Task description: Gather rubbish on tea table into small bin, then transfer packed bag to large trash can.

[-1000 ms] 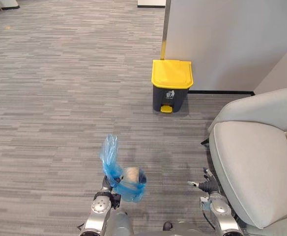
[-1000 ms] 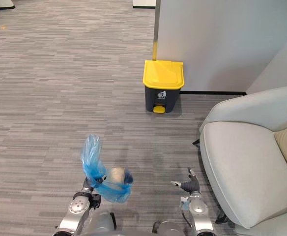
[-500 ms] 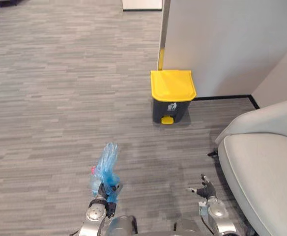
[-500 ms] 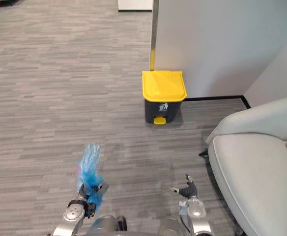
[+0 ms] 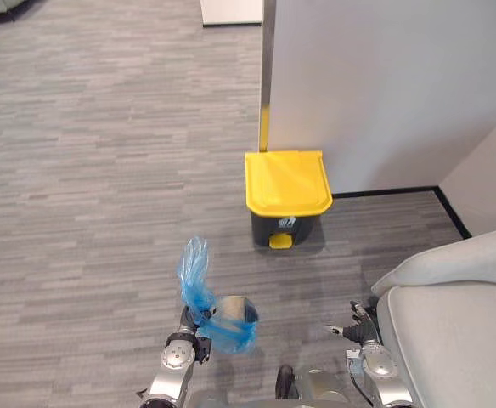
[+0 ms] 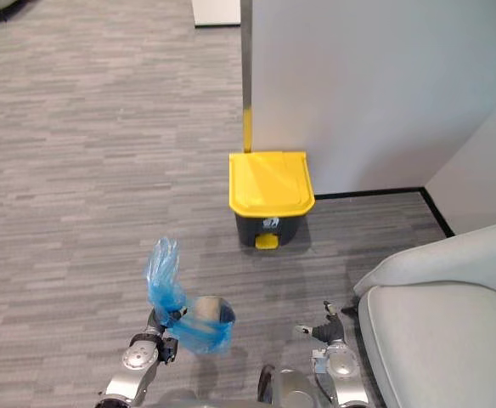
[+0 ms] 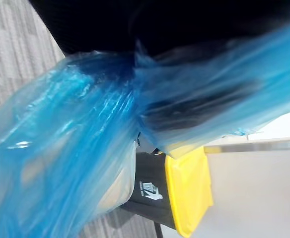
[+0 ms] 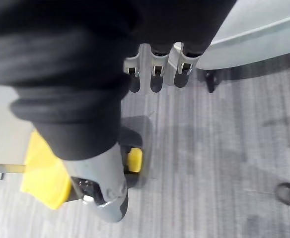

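Nearest us, the left hand (image 5: 188, 331) is raised and appears closed round the neck of the blue rubbish bag (image 5: 228, 330). The bag's loose top stands above the hand and its body hangs beside it. Inside we make out a pale, round-rimmed item, possibly a cup. The right hand (image 5: 355, 321) sits just beside the grey armchair (image 5: 452, 340), fingers relaxed and empty. Farther ahead, the yellow-lidded pedal bin (image 5: 286, 183) stands, lid down, against the white partition (image 5: 384, 85).
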Controlling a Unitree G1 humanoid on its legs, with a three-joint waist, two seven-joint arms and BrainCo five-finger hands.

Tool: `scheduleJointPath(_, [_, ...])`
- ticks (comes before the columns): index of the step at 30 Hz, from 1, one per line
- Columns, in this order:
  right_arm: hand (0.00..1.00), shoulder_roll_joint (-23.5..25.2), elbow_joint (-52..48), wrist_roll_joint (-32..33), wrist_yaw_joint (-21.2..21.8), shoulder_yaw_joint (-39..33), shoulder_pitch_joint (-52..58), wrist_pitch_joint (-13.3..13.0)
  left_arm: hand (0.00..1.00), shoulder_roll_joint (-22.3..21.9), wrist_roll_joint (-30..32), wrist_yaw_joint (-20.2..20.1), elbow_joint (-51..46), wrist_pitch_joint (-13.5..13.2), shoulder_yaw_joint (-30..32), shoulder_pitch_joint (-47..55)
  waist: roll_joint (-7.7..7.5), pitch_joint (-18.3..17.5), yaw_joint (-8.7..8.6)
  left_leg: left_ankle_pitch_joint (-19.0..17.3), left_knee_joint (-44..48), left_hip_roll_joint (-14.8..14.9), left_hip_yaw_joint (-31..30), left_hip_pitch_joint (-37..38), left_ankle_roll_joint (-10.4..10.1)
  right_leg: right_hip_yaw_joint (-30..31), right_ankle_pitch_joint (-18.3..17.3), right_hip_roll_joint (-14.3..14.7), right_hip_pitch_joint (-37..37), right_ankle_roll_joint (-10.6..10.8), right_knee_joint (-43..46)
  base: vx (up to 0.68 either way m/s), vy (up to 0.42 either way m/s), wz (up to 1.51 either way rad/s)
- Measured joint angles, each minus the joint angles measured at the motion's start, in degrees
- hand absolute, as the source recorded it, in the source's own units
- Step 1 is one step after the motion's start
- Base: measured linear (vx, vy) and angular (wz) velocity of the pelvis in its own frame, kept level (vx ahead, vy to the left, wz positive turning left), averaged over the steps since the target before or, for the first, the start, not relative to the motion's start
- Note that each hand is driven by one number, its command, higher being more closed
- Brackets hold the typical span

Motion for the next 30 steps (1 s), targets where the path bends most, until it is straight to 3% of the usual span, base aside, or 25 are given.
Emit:
scheduleJointPath(3, [0.0,0.5,-0.3,1.2,0.0,-0.1,0.7,0.0,1.0,0.1,0.0,0.0,-0.4,0.1,0.1,0.9,-0.56,0.1,1.02,-3.1,-8.5,-0.8,2.8,-5.7,3.1,2.9,-0.7,-0.3,4.0,1.4,-3.2,0.29,0.103,-0.47])
scheduleJointPath(6, [0.0,0.5,-1.5,1.6,-0.2,-0.7,0.8,0.0,1.0,0.0,0.0,0.0,-0.4,0.1,0.1,1.0,-0.78,0.3,1.25,-3.2,-24.4,-4.7,2.1,-7.1,3.4,5.1,-2.1,-2.3,5.4,4.4,-3.0,0.31,0.227,-0.36])
scheduleJointPath(7, [0.0,-0.1,-1.2,1.6,-0.2,-1.2,0.6,0.0,1.0,0.0,0.0,0.0,-0.3,0.1,0.1,1.0,-0.33,0.0,1.55,2.1,-34.5,-6.4,1.0,-6.3,1.7,6.8,-3.4,-3.0,5.7,6.4,-2.6,0.42,0.335,-0.51])
scheduleJointPath(8, [0.0,0.5,0.7,1.6,-0.1,-1.1,0.2,0.2,1.0,0.5,-0.1,0.1,0.7,0.2,0.5,1.0,-2.62,-0.8,1.78,2.4,-36.2,-8.9,3.4,-3.9,3.6,9.9,-4.1,-5.1,5.7,7.6,-3.0,0.35,0.279,-0.45])
scheduleJointPath(12, [0.0,0.7,0.7,1.6,-0.1,-0.8,-0.9,0.2,1.0,2.0,-0.1,0.2,0.7,0.3,0.5,1.2,-3.7,-1.4,2.02,-1.3,-33.9,-11.0,7.3,-2.3,6.8,14.1,-3.7,-8.1,5.1,8.7,-0.1,0.37,0.264,-0.33])
scheduleJointPath(14, [0.0,0.7,0.7,1.3,0.0,-0.4,-1.8,0.2,1.0,2.3,-0.1,0.2,0.6,0.3,0.2,1.6,-3.09,-1.6,1.94,-3.4,-36.2,-11.6,9.1,1.9,7.4,15.3,-2.3,-9.0,2.1,11.3,9.2,0.23,0.143,-0.5])
scheduleJointPath(15, [0.0,1.1,0.7,1.0,0.1,-0.3,-1.7,0.2,1.0,2.3,-0.1,0.3,0.6,0.3,-0.2,1.7,-3.18,-1.7,1.86,-4.1,-38.0,-11.8,10.3,4.6,7.7,15.3,0.2,-9.8,-1.6,15.4,18.2,0.16,0.085,-0.41])
scheduleJointPath(16, [0.0,1.3,0.7,1.0,0.1,-0.3,-1.7,0.2,1.0,2.3,-0.1,0.3,0.6,0.3,-0.3,1.9,-3.29,-1.7,1.86,-4.4,-38.5,-12.0,10.6,5.7,7.8,15.4,1.6,-10.1,-3.3,16.5,21.8,0.24,0.079,-0.37])
scheduleJointPath(17, [0.0,1.8,0.7,1.0,0.1,-0.2,-1.2,0.2,1.0,2.5,-0.1,0.4,0.6,0.4,-0.7,2.1,-3.29,-1.7,1.53,-5.3,-39.6,-12.1,11.3,8.4,7.9,14.8,1.2,-10.8,-7.2,15.1,30.2,0.21,0.01,-0.21])
scheduleJointPath(18, [0.0,1.8,0.7,1.0,0.1,-0.1,-0.6,0.2,1.0,2.5,-0.1,0.5,0.6,0.4,-0.7,2.1,-3.37,-1.7,1.29,-5.8,-39.9,-12.1,11.3,9.7,7.8,14.2,0.3,-10.7,-9.4,13.6,33.0,0.25,-0.003,-0.12])
scheduleJointPath(21, [0.0,1.8,0.6,0.9,0.1,0.2,-0.1,0.4,1.0,2.4,-0.1,0.9,0.3,0.4,-0.7,2.0,-3.48,-1.8,0.07,-6.5,-40.6,-11.8,11.1,11.4,6.9,10.8,-2.9,-10.3,-15.0,10.3,32.3,0.2,-0.1,0.08])
scheduleJointPath(23, [0.0,1.7,0.6,0.9,0.1,1.0,0.2,0.4,1.0,2.4,-0.1,1.3,0.4,0.4,-0.5,1.6,-4.12,-2.0,0.03,-6.9,-39.6,-11.0,10.0,12.0,5.9,9.7,-1.7,-8.5,-16.0,8.8,20.0,0.26,-0.222,0.15])
scheduleJointPath(24, [0.0,1.3,0.9,0.7,0.0,1.0,0.6,0.4,1.0,2.6,-0.1,1.3,1.1,0.4,0.0,1.2,-4.2,-2.4,0.15,-8.0,-38.9,-11.3,8.5,12.3,4.0,9.0,1.2,-7.8,-14.2,7.4,13.3,0.25,-0.204,0.12])
scheduleJointPath(27, [0.0,0.0,1.4,0.5,0.0,0.7,0.1,0.5,1.0,0.5,-0.1,1.3,2.7,0.4,0.1,0.8,-0.73,-3.2,0.15,-7.2,-41.8,-8.8,5.8,13.2,2.4,7.0,2.0,-4.9,-11.3,6.2,8.8,0.15,-0.134,0.1])
scheduleJointPath(30, [0.0,-0.6,3.2,0.5,-0.1,-0.5,0.0,0.4,1.0,-0.6,-0.1,1.2,2.9,0.2,0.1,0.2,-0.49,-3.5,0.11,-4.4,-47.3,-8.1,3.7,15.7,1.3,5.1,2.7,-3.6,-8.4,5.2,4.9,0.13,-0.114,0.21])
